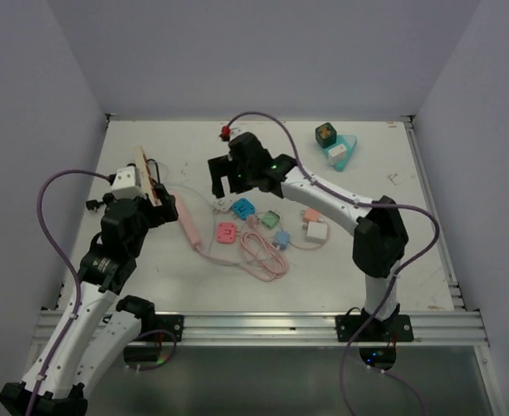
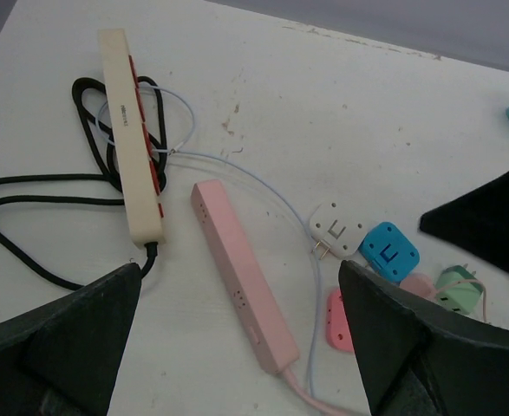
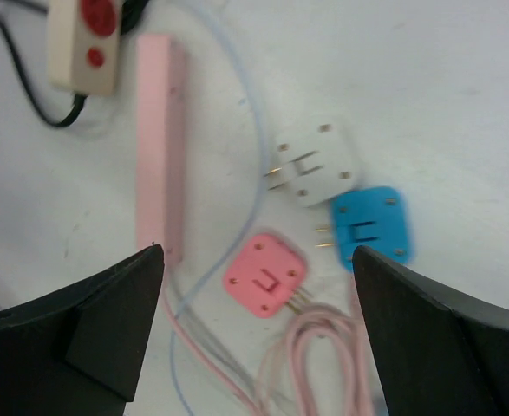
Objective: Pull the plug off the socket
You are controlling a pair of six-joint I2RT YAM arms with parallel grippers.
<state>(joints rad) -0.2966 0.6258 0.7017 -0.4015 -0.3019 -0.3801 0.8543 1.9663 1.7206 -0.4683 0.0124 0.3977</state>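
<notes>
Left gripper, right gripper: jaws released, both empty.
Top: right gripper above white plug, which lies on table. Left wrist: plug near pink power strip, prongs bare. Right wrist: plug just beside blue plug.

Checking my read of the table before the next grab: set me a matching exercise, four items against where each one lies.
Things:
1. cream power strip
2. pink power strip
3. white plug
4. pink plug

Places:
A. next to the coiled pink cable
B. has a black cord at its end
C. directly beside the blue plug
D. between the cream power strip and the white plug

Pairs: 1-B, 2-D, 3-C, 4-A.
</notes>
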